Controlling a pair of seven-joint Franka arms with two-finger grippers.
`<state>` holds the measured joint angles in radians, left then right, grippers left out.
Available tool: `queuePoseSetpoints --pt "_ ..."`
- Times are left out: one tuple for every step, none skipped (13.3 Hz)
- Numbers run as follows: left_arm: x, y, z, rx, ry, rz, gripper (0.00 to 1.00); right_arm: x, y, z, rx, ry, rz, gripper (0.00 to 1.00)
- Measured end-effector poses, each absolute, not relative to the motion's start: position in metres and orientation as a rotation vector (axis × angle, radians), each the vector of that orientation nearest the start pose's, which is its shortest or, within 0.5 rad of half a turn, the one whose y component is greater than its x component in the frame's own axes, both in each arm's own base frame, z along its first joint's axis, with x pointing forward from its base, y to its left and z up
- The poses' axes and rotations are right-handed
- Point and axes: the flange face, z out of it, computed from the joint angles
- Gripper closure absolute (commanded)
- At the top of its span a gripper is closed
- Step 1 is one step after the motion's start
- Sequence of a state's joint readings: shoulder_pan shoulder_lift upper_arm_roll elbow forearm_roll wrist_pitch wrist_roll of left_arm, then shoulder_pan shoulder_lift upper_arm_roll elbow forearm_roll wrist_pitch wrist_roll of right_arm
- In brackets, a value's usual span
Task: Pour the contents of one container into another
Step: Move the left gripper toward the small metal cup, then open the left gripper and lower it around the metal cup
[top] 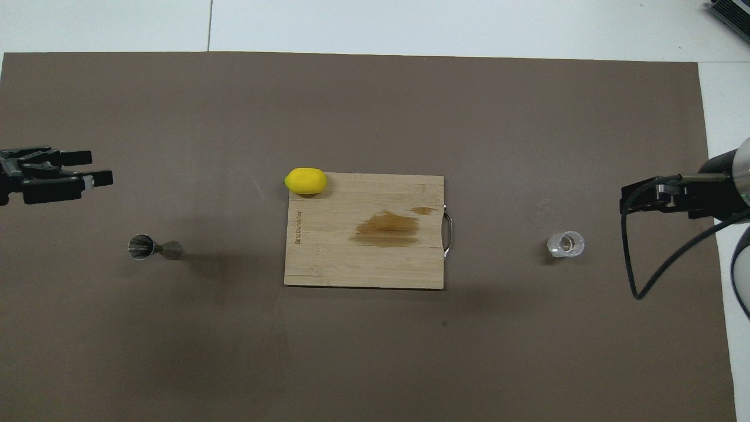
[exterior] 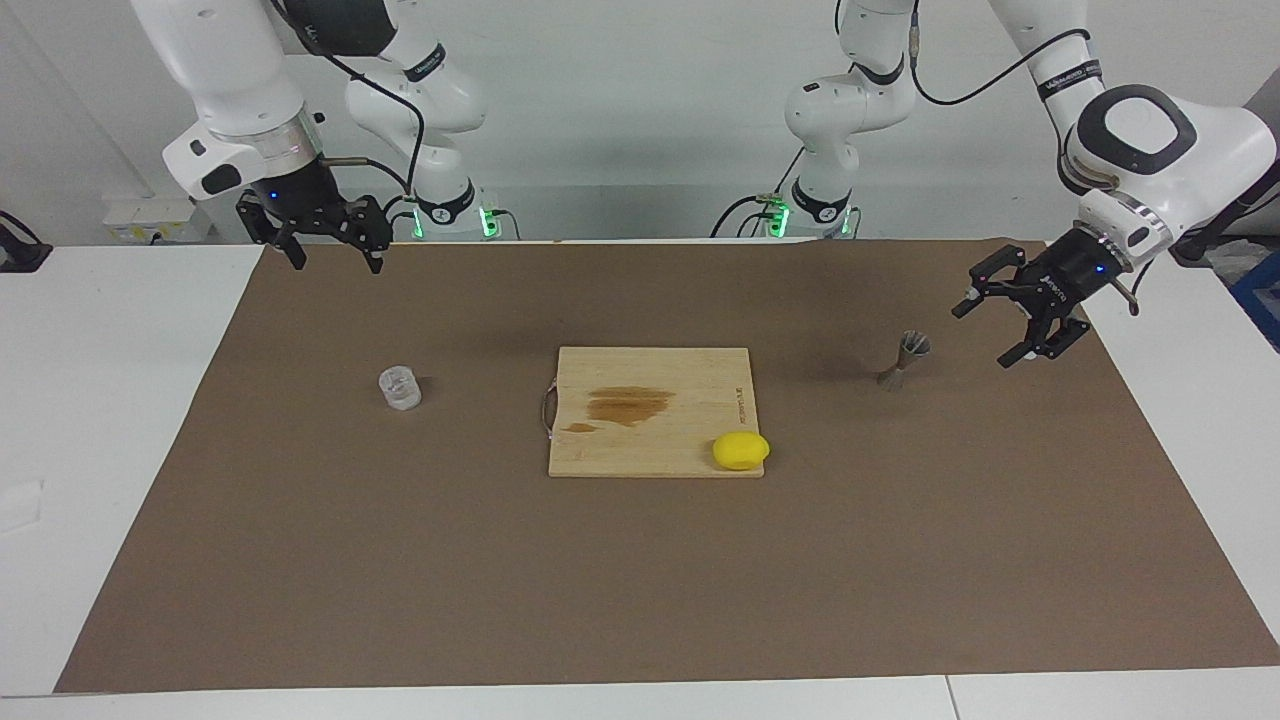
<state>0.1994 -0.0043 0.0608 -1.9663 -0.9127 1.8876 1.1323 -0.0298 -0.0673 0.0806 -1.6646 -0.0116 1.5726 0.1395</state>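
The small clear glass cup (exterior: 400, 388) stands upright on the brown mat toward the right arm's end; it also shows in the overhead view (top: 566, 244). The silver hourglass jigger (exterior: 905, 360) stands upright on the mat toward the left arm's end, and shows in the overhead view too (top: 153, 247). My left gripper (exterior: 985, 335) is open and empty, raised beside the jigger and apart from it (top: 101, 167). My right gripper (exterior: 338, 266) is open and empty, raised over the mat's edge by the robots, well clear of the cup (top: 624, 200).
A wooden cutting board (exterior: 650, 350) with a brown stain and a metal handle lies mid-mat between the cup and the jigger. A yellow lemon (exterior: 740, 450) sits on its corner farthest from the robots, toward the left arm's end. White table surrounds the mat.
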Motion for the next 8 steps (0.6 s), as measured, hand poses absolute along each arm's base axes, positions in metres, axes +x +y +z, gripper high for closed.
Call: queuePoseSetpoints --pt "0.552 0.094 0.486 2.26 -0.639 0.628 0.0 0.532 0.027 0.617 -3.158 0.14 0.037 0.01" --pt "0.549 0.1 0.478 2.221 -0.63 0.614 0.0 0.532 0.027 0.617 -3.158 0.14 0.037 0.01" --pt "0.546 0.107 0.469 2.172 -0.611 0.589 0.0 0.532 0.027 0.617 -3.158 0.14 0.037 0.01" --pt "0.541 0.116 0.456 2.115 -0.593 0.554 0.0 0.532 0.027 0.617 -3.158 0.14 0.037 0.01" --pt "0.536 0.126 0.443 2.057 -0.595 0.532 0.0 0.532 0.027 0.617 -3.158 0.14 0.037 0.01" --pt "0.532 0.132 0.432 2.0 -0.619 0.534 0.0 0.532 0.027 0.617 -3.158 0.14 0.037 0.01" --pt "0.53 0.137 0.423 1.945 -0.652 0.556 0.0 0.532 0.027 0.617 -3.158 0.14 0.037 0.01" --pt "0.528 0.14 0.415 1.892 -0.688 0.584 0.0 0.532 0.027 0.617 -3.158 0.14 0.037 0.01"
